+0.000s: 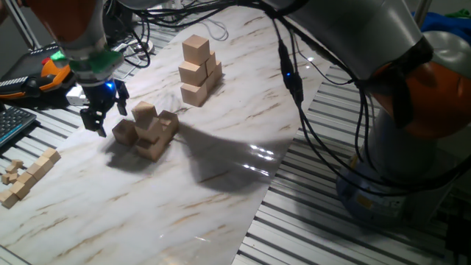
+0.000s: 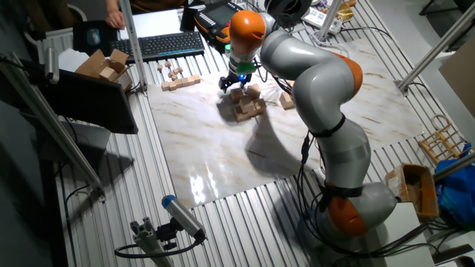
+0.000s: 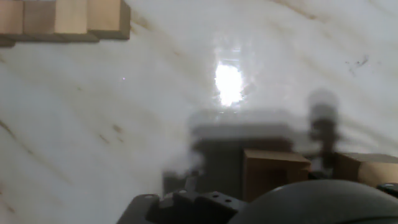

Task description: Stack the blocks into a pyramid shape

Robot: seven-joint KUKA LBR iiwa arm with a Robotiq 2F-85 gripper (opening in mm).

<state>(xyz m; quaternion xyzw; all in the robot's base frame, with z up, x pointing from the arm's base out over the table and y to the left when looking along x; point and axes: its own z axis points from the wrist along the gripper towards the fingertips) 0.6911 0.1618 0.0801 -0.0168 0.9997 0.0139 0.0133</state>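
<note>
A cluster of tan wooden blocks (image 1: 149, 132) sits on the marble board, with one block (image 1: 144, 112) resting on top of the others. It also shows in the other fixed view (image 2: 246, 104). A second, taller stack of blocks (image 1: 199, 71) stands farther back. My gripper (image 1: 108, 115) hangs just left of the cluster, a little above the board, open and empty. It also shows in the other fixed view (image 2: 233, 81). In the hand view, two blocks (image 3: 275, 173) lie at the lower right, and part of my gripper shows at the bottom.
A row of small wooden pieces (image 1: 28, 177) lies at the board's left edge and shows in the hand view's top left (image 3: 62, 17). A keyboard (image 2: 159, 45), an orange pendant (image 1: 53, 70) and cables lie behind. A box of wood (image 2: 106, 65) stands on the left.
</note>
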